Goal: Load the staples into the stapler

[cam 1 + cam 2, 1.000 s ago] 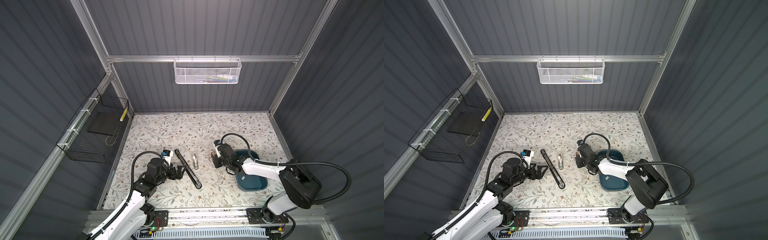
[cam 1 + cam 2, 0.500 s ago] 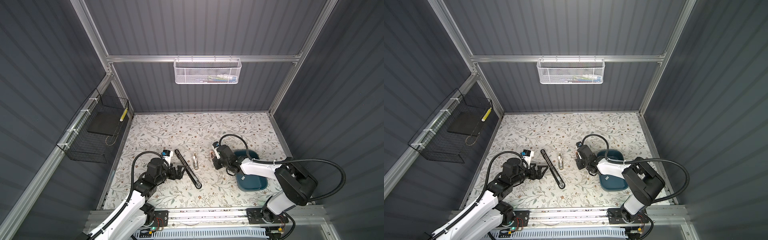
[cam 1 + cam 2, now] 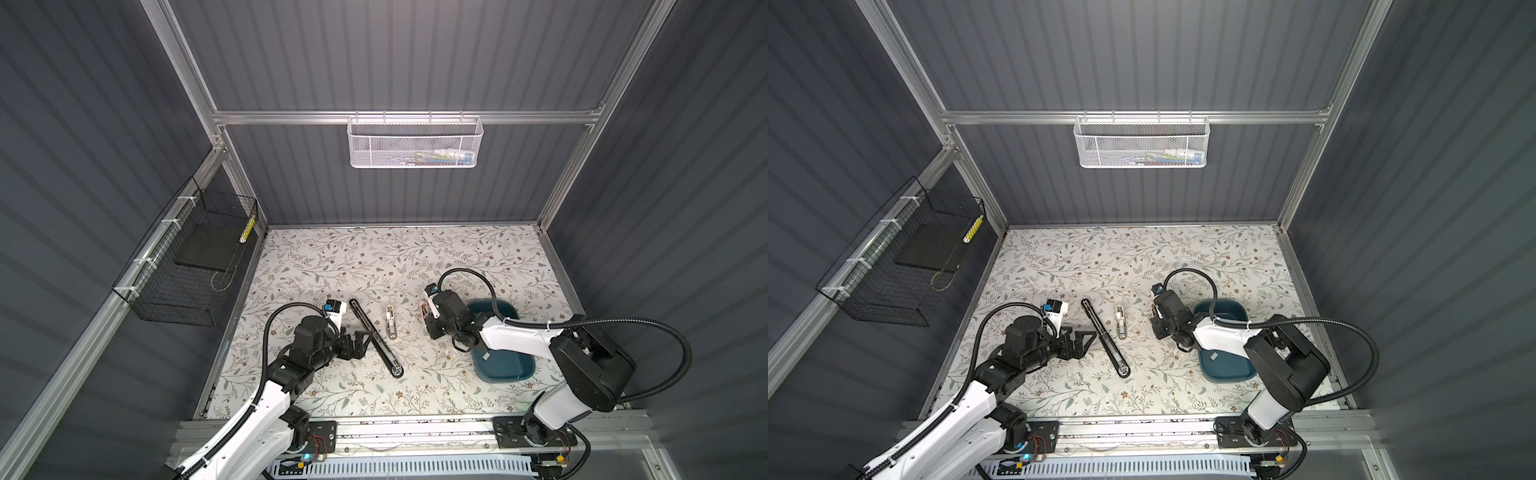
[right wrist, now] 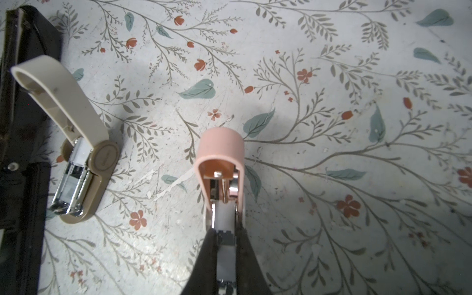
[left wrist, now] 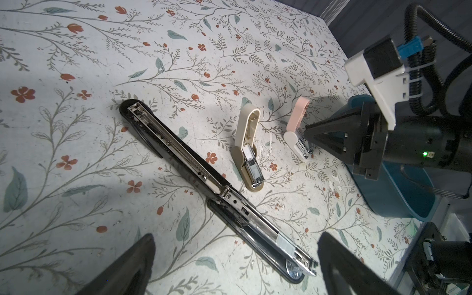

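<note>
Short silvery strip of staples pinched between the right jaws, pressed nearly together on it, at the near end of the open channel of the pink stapler with its lid tipped up and away. Seating step in hand, by the look of it: strip at the rail, not clearly down inside. Next, probably: lower level into the channel, slide forward, let go, then swing the lid shut, without shoving so light a stapler across the table. Just left, a beige stapler, also open, something pale in its channel. Further left, a long black stapler laid open on a slant. Just beside that, the left jaws, spread wide and holding nothing. Right of the pink stapler, under the right arm, a blue tray with a spare strip inside.
</note>
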You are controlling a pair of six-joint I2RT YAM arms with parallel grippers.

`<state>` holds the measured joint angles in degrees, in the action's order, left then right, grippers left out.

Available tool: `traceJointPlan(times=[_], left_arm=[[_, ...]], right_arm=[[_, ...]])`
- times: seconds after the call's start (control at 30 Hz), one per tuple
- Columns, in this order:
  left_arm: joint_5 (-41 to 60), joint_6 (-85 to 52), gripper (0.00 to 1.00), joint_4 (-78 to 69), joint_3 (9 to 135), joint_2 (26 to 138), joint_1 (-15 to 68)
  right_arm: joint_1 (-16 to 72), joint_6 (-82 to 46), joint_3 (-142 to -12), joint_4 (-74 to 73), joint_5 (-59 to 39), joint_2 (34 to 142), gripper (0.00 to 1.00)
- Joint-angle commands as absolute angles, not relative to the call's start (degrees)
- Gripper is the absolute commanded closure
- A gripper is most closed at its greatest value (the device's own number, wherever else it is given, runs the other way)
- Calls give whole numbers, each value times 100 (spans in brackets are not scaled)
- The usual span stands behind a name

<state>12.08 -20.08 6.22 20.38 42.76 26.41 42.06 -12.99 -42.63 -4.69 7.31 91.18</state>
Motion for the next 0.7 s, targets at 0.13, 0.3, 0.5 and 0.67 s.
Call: traceJointPlan(times=[0.13, 0.3, 0.5, 0.67], left_arm=[[1301, -1907, 1, 545, 2004, 4262, 2625], [1303, -1907, 1, 545, 2004, 4262, 2627], [1315, -1912, 1, 545, 2002, 4262, 2623], [1312, -1907, 1, 543, 2004, 4263, 2627]], right_arm=[[4263, -1292, -4273, -506, 730, 9010, 92], [4280, -1292, -4272, -536, 700, 9035, 92], [4291, -1289, -4263, -519, 778, 8979, 92], [4307, -1301, -4219, -536, 794, 8859, 92]])
